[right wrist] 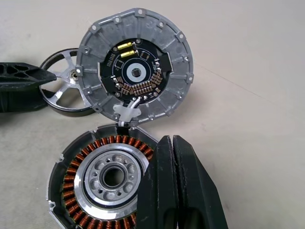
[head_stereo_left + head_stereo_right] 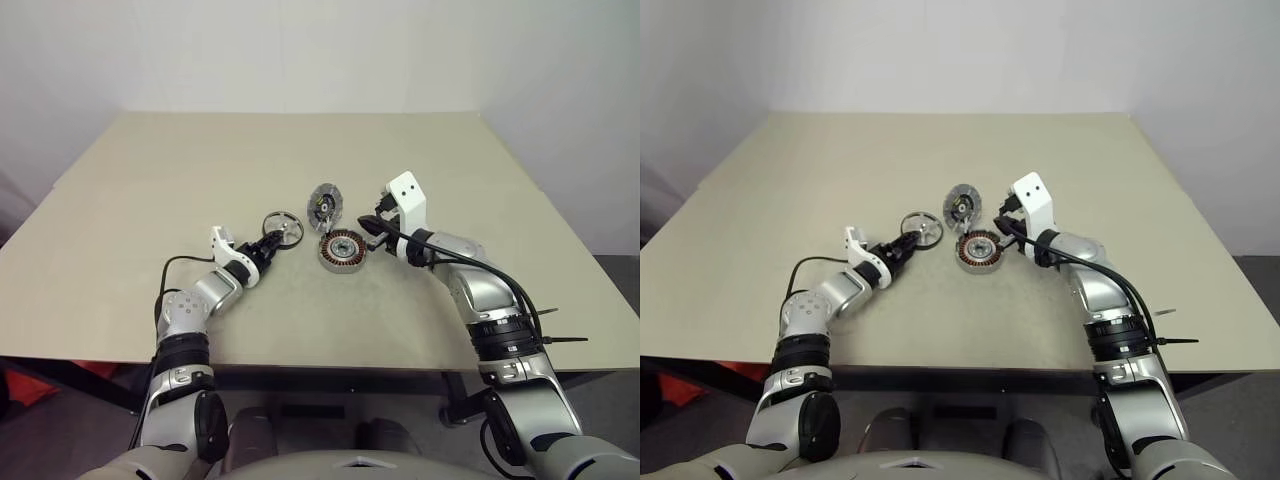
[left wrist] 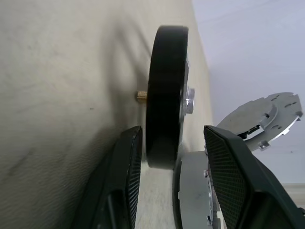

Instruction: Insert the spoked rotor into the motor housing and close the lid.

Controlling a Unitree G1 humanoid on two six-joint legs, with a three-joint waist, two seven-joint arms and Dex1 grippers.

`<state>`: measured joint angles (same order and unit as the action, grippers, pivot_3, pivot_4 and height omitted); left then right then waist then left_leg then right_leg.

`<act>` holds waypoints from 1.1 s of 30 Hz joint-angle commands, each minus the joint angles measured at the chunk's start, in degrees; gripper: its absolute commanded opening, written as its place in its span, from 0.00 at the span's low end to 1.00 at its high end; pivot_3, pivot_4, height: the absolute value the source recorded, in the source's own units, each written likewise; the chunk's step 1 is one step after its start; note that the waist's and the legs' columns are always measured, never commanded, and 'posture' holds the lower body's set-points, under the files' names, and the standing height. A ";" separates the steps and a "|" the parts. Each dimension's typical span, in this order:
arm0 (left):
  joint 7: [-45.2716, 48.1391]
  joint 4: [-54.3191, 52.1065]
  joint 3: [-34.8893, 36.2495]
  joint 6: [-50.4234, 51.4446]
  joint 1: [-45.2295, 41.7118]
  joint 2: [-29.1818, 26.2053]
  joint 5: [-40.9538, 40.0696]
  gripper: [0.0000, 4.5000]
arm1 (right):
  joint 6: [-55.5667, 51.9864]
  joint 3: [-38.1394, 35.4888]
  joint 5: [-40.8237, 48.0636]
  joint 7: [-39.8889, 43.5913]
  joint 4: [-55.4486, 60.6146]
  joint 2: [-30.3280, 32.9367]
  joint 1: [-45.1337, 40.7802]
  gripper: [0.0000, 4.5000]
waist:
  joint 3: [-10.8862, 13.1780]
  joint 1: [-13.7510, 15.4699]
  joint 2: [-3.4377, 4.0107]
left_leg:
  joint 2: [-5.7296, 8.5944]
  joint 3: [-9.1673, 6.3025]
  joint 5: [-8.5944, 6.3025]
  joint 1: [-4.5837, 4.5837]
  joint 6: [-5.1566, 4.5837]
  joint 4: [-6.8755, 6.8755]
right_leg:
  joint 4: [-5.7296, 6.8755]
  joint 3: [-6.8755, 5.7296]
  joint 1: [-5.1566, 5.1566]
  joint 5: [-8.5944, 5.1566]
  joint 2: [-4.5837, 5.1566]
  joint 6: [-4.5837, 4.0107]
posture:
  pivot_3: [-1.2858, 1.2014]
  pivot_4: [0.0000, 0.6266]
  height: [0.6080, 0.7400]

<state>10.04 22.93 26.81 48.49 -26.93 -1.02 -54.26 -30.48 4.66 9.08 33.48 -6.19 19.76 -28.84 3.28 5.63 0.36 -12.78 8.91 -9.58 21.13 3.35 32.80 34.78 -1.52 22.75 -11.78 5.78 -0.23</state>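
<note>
You won't find any readable text, label, brand or number here. The lid [image 1: 136,67] carries a small dark circuit board on its inner face — its markings are too small to make out. The motor housing [image 1: 102,179] and the spoked rotor [image 2: 284,227] bear no legible lettering either.

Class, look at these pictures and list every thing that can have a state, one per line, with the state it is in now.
spoked rotor: out of the housing, on the table, between the open fingers of the left hand.
motor housing: open, windings exposed, no rotor inside.
lid: swung open, standing up from the housing's far edge.
right hand: shut, holding nothing, at the housing's edge.
</note>
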 commanded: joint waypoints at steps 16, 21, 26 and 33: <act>0.72 -9.49 2.15 5.61 5.30 -1.11 -6.23 0.08 | 1.31 -0.53 -0.31 -0.18 1.16 0.61 -0.41 0.00 | 0.00 -0.30 0.00 | -0.03 -0.02 -0.01 -0.04 0.00 -0.02 | -0.01 0.02 -0.01 0.00 -0.05 -0.01 | 0.52 0.00 1.00; -1.55 -15.05 4.81 15.65 8.93 -5.03 -16.48 0.08 | 1.61 -0.85 -0.36 -0.08 0.66 1.13 -0.43 0.00 | 0.00 -0.23 0.00 | -0.09 -0.01 -0.01 0.01 0.00 -0.05 | -0.01 0.03 0.08 -0.01 -0.25 -0.02 | 0.52 0.00 1.00; -2.61 -16.05 4.29 25.51 10.44 -10.10 -25.31 0.08 | 2.20 -0.96 -0.42 -0.09 -0.30 1.44 -0.87 0.00 | 0.01 -0.12 0.00 | -0.09 -0.03 -0.04 -0.02 -0.04 0.01 | 0.04 0.06 0.03 -0.01 -0.29 -0.01 | 0.52 0.00 1.00; -1.82 -16.16 -2.44 32.44 9.13 -11.58 -29.33 0.08 | 3.42 -1.99 -0.75 -0.50 -2.66 2.58 -2.16 0.00 | 0.01 -0.10 -0.01 | -0.07 -0.08 -0.02 -0.02 -0.02 0.06 | 0.05 0.09 -0.02 -0.02 -0.29 0.00 | 0.52 0.00 1.00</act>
<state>7.25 8.45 26.05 79.40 -16.19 -12.36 -81.39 -28.41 4.62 8.38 33.37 -9.42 21.72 -28.99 3.29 5.52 0.35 -12.85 8.83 -9.59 21.12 3.35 32.86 34.83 -1.43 22.74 -11.79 5.48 -0.23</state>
